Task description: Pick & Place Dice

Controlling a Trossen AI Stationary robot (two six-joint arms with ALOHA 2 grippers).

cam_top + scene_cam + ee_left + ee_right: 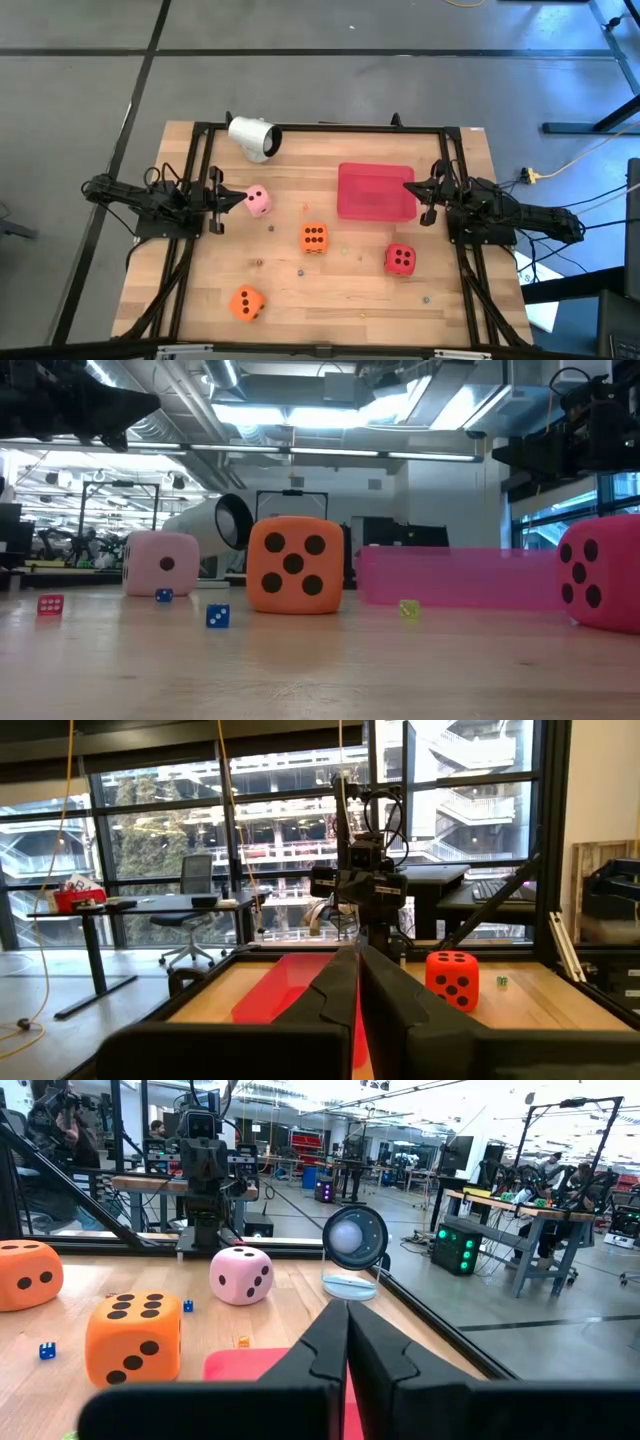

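Nothing has been picked up; I'd judge this the very start. The left tool [238,199] waits at the left edge of the wooden surface [290,290], its fingers pressed together on nothing, with the pink die [258,200] just beside its tip. The right tool [412,187] sits at the opposite edge, also pinched shut and empty, its tip at the right rim of the red tray [375,191].

The four dice are all loose on the surface: the pink one near the left tool, one orange die [314,237] around the middle, the other orange die [246,302] toward the front left, and the red die [400,260] just in front of the tray's right corner.

The tray holds nothing. The white lamp stands on its base near the back left; from the right wrist view a round bulb shows inside it.

The next move, I'd guess, needs a tool to spread its fingers and drop over a die, most likely left onto pink.
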